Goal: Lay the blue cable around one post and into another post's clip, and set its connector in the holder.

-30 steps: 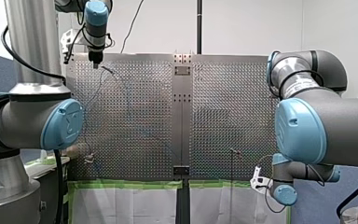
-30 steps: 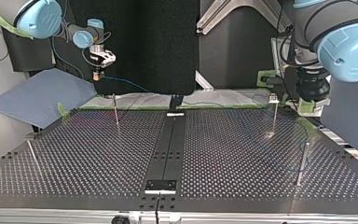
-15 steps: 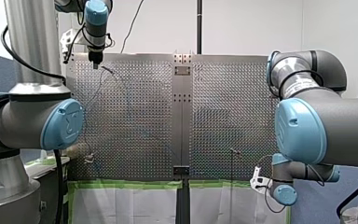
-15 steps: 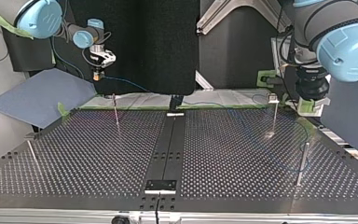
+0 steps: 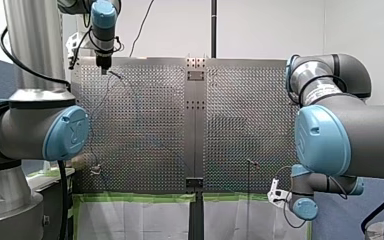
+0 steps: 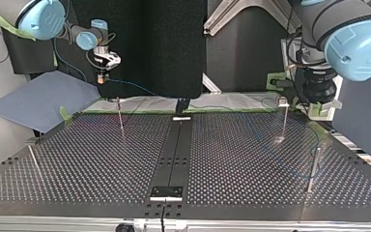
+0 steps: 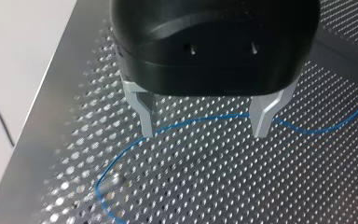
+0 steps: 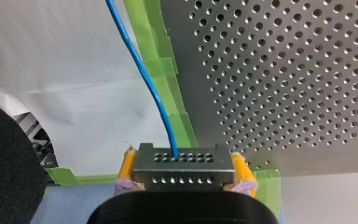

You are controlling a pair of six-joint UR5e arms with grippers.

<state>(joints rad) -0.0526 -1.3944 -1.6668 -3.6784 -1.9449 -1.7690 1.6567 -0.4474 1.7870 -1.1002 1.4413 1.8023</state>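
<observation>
The blue cable (image 8: 140, 70) runs from a grey perforated connector (image 8: 180, 167). My right gripper (image 8: 182, 176) is shut on that connector with its yellow pads (image 8: 127, 163), past the table's green-taped edge (image 8: 156, 70). In the top view my right gripper (image 6: 102, 77) hangs at the back left, and the cable (image 6: 130, 86) trails from it. On the plate the cable (image 7: 200, 119) loops around a thin post (image 7: 111, 180). My left gripper (image 7: 204, 123) hovers open above that loop with nothing between its metal fingers (image 7: 144, 114). In the front view my left gripper (image 5: 101, 64) is by the far left post (image 5: 113, 73).
Thin posts stand on the perforated plate (image 6: 101, 159): one at the back left (image 6: 120, 116), one with a clip top at the back right (image 6: 284, 118), one at the front right (image 6: 313, 166). A dark strip (image 6: 174, 154) runs down the middle. A blue-grey sheet (image 6: 38, 99) lies beside the table.
My left arm has dropped a little and shifted slightly toward the top view's left. My right gripper has not moved.
</observation>
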